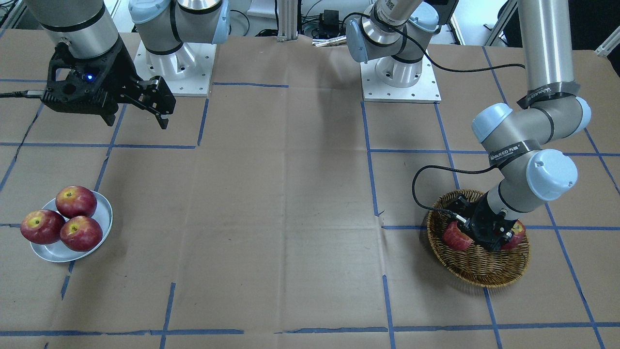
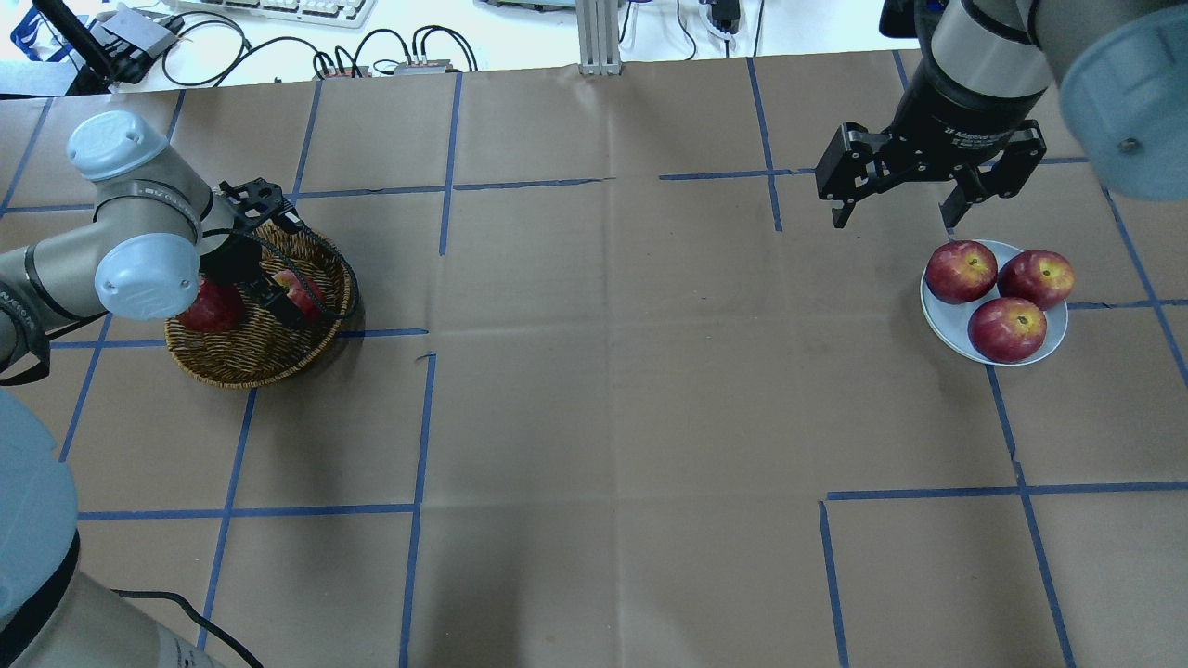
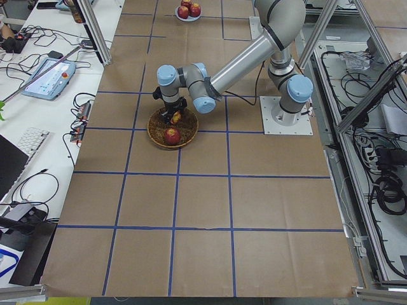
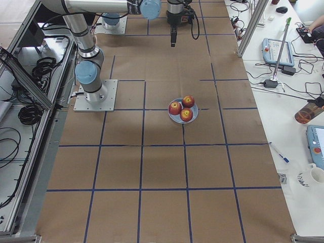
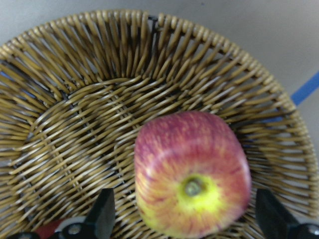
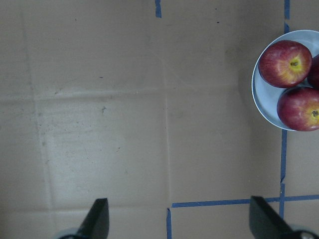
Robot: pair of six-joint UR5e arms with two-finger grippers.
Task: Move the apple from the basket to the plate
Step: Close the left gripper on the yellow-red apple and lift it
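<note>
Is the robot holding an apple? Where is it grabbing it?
Nothing is held yet. The open left gripper straddles the apple in the basket, fingers either side, apparently not touching. The right gripper is open and empty.

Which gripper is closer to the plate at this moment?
The right. The right gripper hangs open above the table beside the plate, not touching it. The left gripper is at the table's other end, down in the basket, open around the apple.

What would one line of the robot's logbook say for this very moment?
left gripper: open, astride apple in basket | right gripper: open, empty, above table near plate | plate: three apples
</note>
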